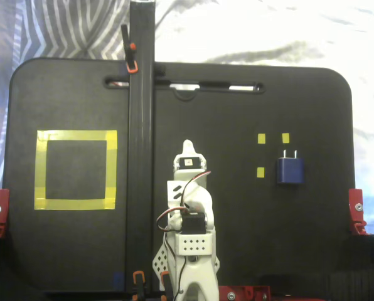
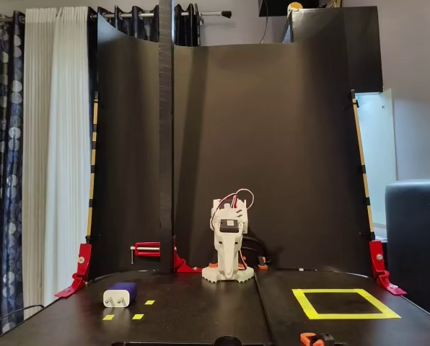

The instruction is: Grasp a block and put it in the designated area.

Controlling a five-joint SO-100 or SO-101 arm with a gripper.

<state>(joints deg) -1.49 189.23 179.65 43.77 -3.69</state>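
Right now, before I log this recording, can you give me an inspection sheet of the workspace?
Surface: black board, red clamps at both side edges.
Job's things: block lies flat beside three small yellow tape squares, prongs pointing away from the arm; designated area empty, across the board.
Clutter: orange-tipped clamps on the flat black strip across the board.
Grippers: gripper folded at the arm, holding nothing; jaws' state unclear.
Cables: red and white wires looped on the arm.
Surroundings: curtains, black backdrop.
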